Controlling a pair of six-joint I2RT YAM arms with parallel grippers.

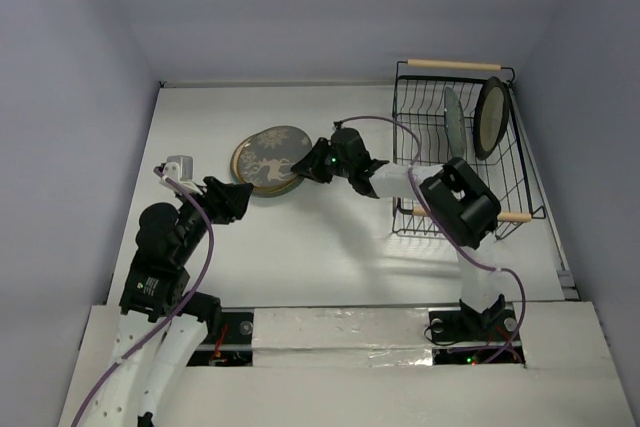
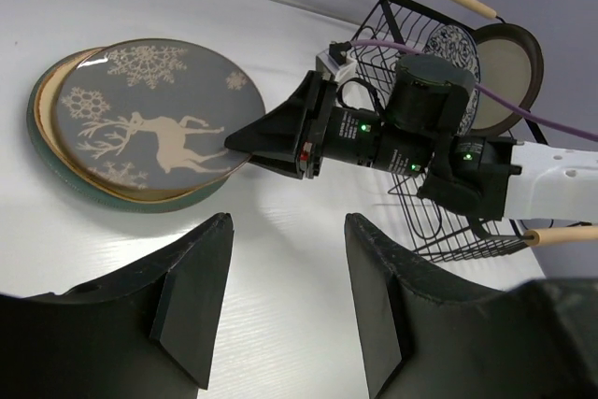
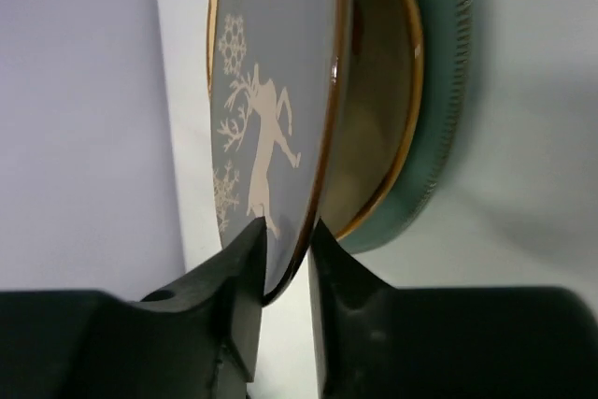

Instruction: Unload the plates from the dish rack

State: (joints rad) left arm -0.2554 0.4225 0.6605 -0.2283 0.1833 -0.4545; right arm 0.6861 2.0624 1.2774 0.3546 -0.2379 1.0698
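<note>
My right gripper (image 1: 303, 169) is shut on the right rim of the grey-brown plate with a deer and snowflakes (image 1: 268, 155). It holds that plate slightly tilted over a tan plate (image 3: 374, 128) that lies on the teal plate (image 3: 434, 119). The right wrist view shows the rim between the fingers (image 3: 288, 240). My left gripper (image 2: 285, 259) is open and empty, just near-left of the stack (image 2: 149, 114). The black wire dish rack (image 1: 455, 64) at the back right holds two upright plates, white floral (image 1: 453, 117) and dark-rimmed cream (image 1: 490, 115).
The right arm (image 2: 420, 128) stretches from the rack side across to the stack. The rack's near wooden handle (image 1: 512, 216) lies beside the right arm's elbow. Walls close in the table on the left, back and right.
</note>
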